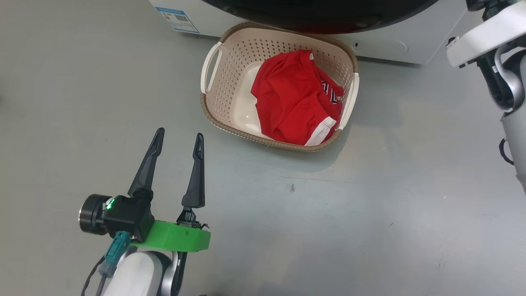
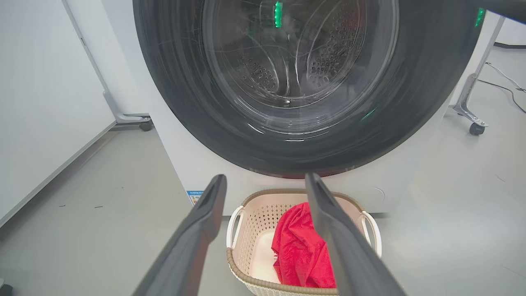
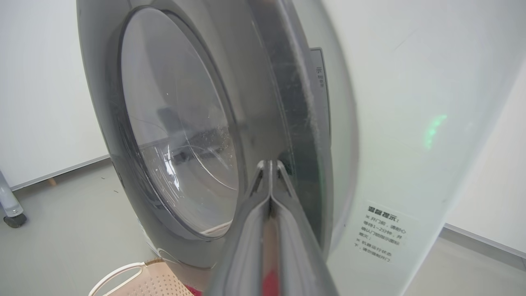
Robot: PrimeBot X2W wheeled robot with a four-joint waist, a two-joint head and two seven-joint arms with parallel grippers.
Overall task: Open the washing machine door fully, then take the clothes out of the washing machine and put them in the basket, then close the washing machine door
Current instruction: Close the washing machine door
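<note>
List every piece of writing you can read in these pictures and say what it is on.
"温馨提示:" heads the notice sticker on the washing machine; its smaller lines are too blurred to read.
The blue label: too small to read.
The lettering on the clothes: mostly hidden, unreadable.

From my right wrist: a white notice [image 3: 382, 238] on the washing machine [image 3: 411, 123], headed 温馨提示, smaller lines illegible. From my head: a blue label sticker [image 1: 177, 18] with QR code, print unreadable. Lettering on the clothes [image 1: 296, 98] is folded and unreadable.
</note>
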